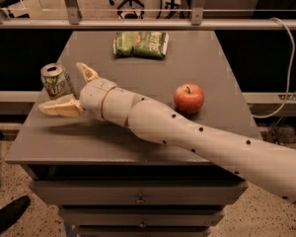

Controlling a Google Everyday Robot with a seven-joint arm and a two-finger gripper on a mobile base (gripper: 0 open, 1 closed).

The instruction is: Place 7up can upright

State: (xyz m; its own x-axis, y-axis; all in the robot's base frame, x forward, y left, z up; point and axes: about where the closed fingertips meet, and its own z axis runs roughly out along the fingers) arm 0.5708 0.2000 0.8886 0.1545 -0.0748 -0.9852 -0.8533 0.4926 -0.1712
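The 7up can (55,82) stands upright near the left edge of the grey table (207,58), its shiny top facing up. My gripper (72,90) is open just to the right of it. One cream finger (59,106) lies in front of the can and the other finger (87,72) points up to the right of it. The can sits at the mouth of the open fingers; I cannot tell if a finger touches it. My arm runs from the lower right across the table's front.
A red apple (189,98) sits right of centre, just behind my arm. A green snack bag (140,44) lies at the back middle. A metal rail (148,23) runs behind the table. A white cable (288,58) hangs at the right. Drawers (138,199) are below.
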